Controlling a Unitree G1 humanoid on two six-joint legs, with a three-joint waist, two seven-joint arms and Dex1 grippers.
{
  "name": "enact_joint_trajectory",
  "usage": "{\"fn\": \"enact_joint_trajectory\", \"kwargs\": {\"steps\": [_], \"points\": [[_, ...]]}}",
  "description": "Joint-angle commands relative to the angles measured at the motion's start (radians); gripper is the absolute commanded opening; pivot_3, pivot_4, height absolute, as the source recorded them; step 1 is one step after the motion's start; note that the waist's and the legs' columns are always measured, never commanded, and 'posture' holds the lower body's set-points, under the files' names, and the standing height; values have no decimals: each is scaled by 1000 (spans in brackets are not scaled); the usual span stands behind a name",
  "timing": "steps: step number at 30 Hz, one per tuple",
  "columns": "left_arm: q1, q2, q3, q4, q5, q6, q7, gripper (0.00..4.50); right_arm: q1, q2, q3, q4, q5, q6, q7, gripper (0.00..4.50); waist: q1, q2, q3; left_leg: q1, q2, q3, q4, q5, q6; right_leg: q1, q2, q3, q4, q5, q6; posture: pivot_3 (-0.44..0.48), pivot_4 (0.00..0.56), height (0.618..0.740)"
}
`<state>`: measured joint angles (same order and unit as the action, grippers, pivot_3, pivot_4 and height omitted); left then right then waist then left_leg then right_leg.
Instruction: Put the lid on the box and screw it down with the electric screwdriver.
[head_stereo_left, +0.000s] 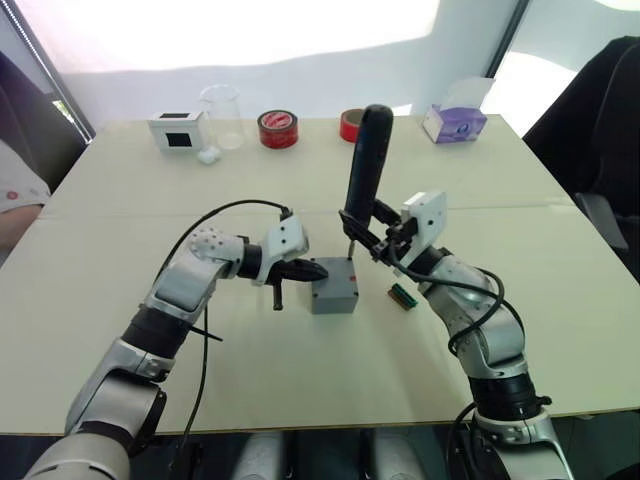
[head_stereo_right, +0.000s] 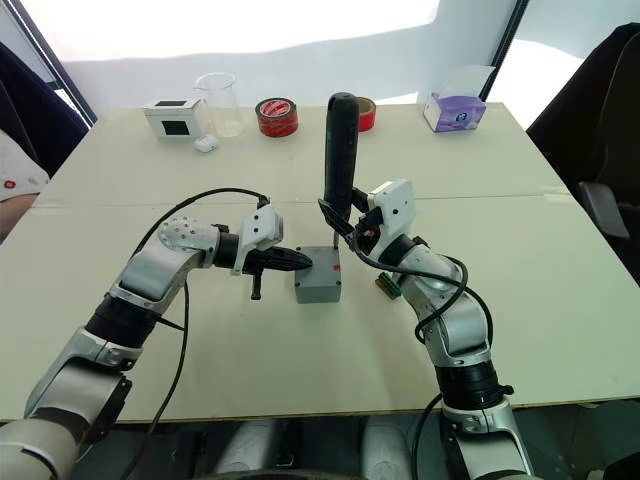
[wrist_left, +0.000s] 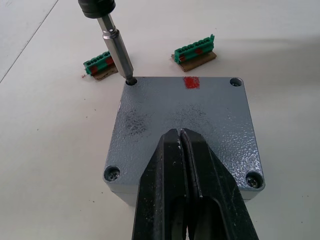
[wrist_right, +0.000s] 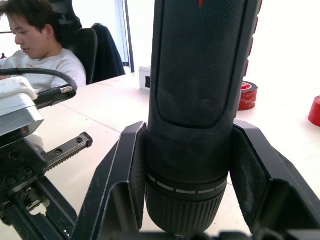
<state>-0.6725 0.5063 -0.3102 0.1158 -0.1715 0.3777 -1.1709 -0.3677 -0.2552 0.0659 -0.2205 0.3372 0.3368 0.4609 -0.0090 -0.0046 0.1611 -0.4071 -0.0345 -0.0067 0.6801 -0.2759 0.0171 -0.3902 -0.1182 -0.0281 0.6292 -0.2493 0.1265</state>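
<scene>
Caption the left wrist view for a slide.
Left hand shut, pressing on the gray lid while the electric screwdriver bit sits in a corner screw hole; two green terminal blocks lie beyond.

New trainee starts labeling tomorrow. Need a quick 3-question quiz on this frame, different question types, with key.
1. True or false: the lid already sits on the box.
2. Which corner hole holds the bit of the electric screwdriver?
A. the far corner near the green connector strip
B. a near corner beside the left gripper
C. none, it hovers off the box
3. Fill in: the right gripper is shut on the ____.

Key
1. True: lid in place, screws visible in the two near corners.
2. A.
3. electric screwdriver, held roughly upright; the left gripper, fingers together, rests on the lid.
</scene>
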Motion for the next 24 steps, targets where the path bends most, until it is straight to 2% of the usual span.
{"fn": "enact_joint_trajectory", "kwargs": {"steps": [1,24], "points": [[17,11,-19,2,25,2,0,0,50,-5,40,95,-30,62,8,1736,-1,0,-3,0,0,0,0,0,0,0,0,0,0,0,0,0,150,740],[23,1,-23,9,34,-8,0,0,90,-41,41,75,-49,73,22,1736,0,0,-13,2,3,0,-2,-1,1,1,0,0,-2,-1,-1,0,150,740]]}}
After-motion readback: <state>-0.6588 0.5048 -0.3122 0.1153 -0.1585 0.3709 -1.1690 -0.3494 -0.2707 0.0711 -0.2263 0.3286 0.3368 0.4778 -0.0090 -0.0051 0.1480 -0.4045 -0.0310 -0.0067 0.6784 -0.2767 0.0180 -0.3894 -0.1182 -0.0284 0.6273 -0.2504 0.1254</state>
